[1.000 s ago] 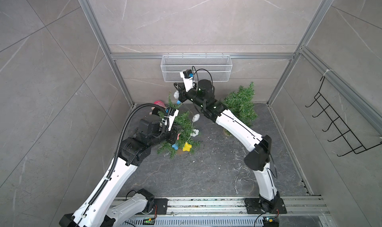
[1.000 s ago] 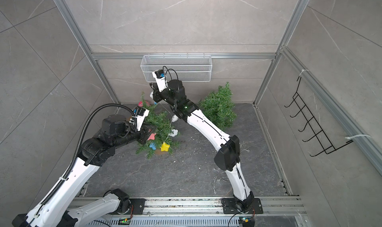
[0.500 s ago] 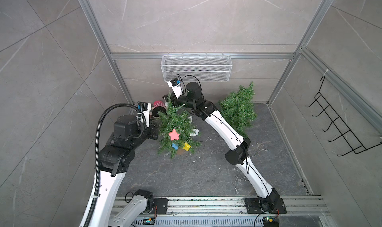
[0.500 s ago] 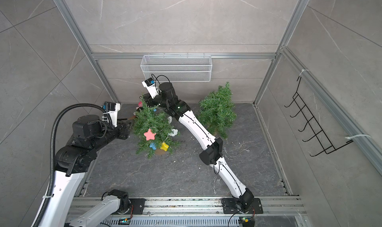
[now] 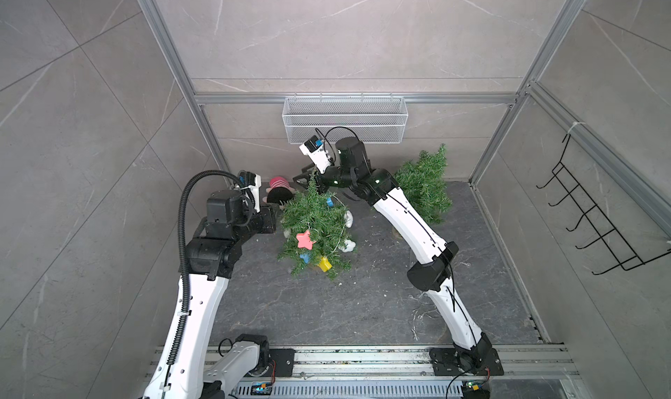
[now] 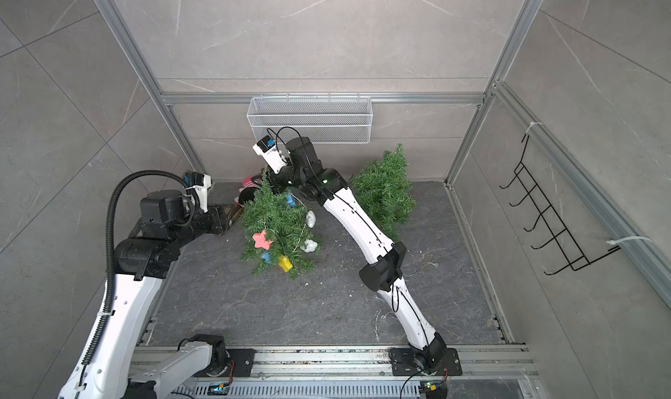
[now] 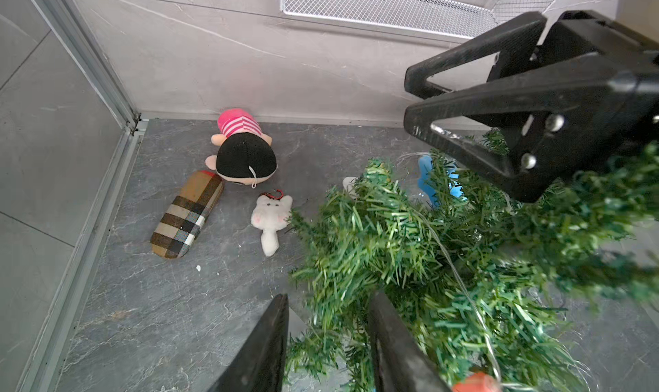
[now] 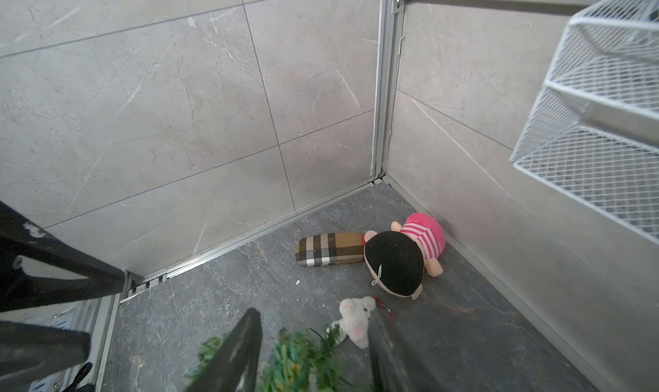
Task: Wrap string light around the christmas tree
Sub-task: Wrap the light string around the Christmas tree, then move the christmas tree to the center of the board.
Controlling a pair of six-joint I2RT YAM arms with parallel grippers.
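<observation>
Counting outward from the near rail, two arms reach over the dark floor toward one decorated christmas tree standing mid-floor. The left gripper sits at the tree's left flank, unclenched, its two fingers apart with needles poking into the gap and bare floor showing beside them. One thin silver string light threads through the branches. Six ornaments show in both top views: one pink star, one yellow piece, two blue pieces and two white ones. At the tree's tip the right gripper is unclenched too, fingers spread with the green tip between them. Tiny marks on its white wrist mount are too small to read. In the far left corner lie three soft things: one doll in a pink striped top, one plaid case against its head, one small white plush just beside. A second, bare tree stands back right. One wire basket hangs on the back wall, and one black rack with five hooks hangs on the right wall.
</observation>
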